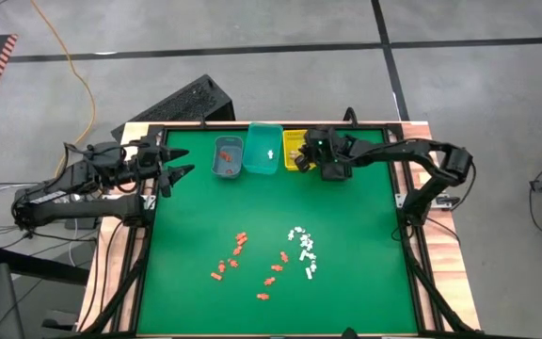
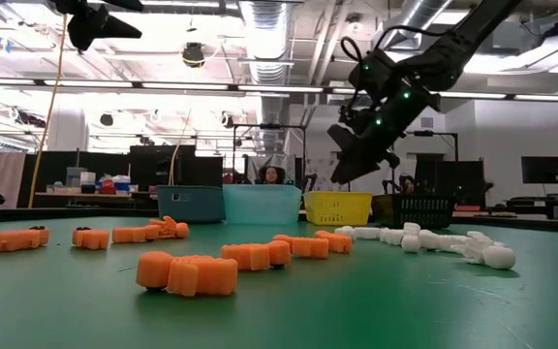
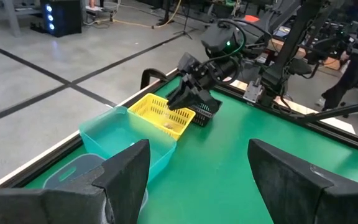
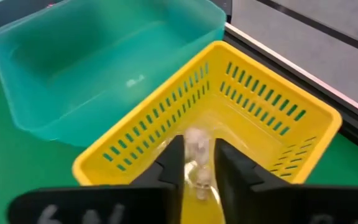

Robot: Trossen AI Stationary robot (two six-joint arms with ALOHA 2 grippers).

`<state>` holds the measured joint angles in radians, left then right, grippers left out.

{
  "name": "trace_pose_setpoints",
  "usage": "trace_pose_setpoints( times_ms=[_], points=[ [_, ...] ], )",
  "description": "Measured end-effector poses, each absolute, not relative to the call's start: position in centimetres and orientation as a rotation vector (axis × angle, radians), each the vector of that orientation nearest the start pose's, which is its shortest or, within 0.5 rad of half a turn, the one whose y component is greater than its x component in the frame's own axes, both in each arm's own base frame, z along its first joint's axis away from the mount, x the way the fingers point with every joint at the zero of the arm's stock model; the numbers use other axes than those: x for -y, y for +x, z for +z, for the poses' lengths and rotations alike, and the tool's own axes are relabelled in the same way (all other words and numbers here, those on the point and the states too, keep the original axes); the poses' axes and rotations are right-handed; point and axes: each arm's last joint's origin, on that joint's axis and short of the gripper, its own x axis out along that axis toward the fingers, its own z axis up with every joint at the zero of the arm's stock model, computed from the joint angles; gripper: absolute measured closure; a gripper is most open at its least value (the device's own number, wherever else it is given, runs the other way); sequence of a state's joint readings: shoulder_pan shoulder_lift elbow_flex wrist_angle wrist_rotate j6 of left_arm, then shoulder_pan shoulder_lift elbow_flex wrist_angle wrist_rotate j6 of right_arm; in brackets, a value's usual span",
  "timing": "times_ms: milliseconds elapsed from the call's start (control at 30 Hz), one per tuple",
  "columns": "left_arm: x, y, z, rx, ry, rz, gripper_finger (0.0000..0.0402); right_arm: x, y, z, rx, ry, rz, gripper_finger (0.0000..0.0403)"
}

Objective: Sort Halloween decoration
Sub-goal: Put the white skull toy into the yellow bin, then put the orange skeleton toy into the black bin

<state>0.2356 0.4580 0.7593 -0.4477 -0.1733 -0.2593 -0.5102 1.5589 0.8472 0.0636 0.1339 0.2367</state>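
Orange decoration pieces [image 1: 243,259] and white ones [image 1: 304,247] lie scattered on the near half of the green table. My right gripper [image 1: 303,153] hangs over the yellow bin [image 4: 247,118] at the far edge, tipped downward. Its fingers stand slightly apart, with nothing between their tips and a pale decoration piece [image 4: 196,144] lower down. My left gripper [image 1: 172,174] waits open and raised at the far left, holding nothing. My right gripper has let go of the pale piece [image 4: 196,144], which lies on the floor of the yellow bin. The fingers slant down from the table's right side.
Along the far edge stand a blue bin [image 1: 229,155] with two orange pieces, a teal bin [image 1: 264,148] with a white piece, the yellow bin [image 1: 293,151] and a black basket [image 3: 205,116] by the right arm. Bare green mat lies between the bins and the piles.
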Motion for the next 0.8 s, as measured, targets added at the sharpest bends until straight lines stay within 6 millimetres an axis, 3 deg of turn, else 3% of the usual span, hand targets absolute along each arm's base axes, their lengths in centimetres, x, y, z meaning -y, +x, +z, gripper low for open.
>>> trace_pose_setpoints(
  times_ms=[200, 367, 600, 800],
  points=[
    [-2.7, 9.1, 33.6, -0.095, -0.268, 0.419, 0.0141, 16.1, 28.0, 20.8, -0.619, 0.349, -0.661, 0.0250],
    [-2.6, 9.1, 33.6, -0.100, -0.274, 0.390, 0.0141, 14.7, 29.1, 24.4, -0.620, 0.309, -0.473, 0.0233],
    [-2.6, 9.1, 33.3, -0.132, -0.258, 0.383, 0.0141, 8.1, 30.3, 28.5, -0.530, 0.205, -0.186, 0.0246],
    [-2.5, 9.3, 32.9, -0.178, -0.259, 0.369, 0.0141, 2.1, 32.7, 27.6, -0.519, 0.085, -0.091, 0.0250]
  ],
)
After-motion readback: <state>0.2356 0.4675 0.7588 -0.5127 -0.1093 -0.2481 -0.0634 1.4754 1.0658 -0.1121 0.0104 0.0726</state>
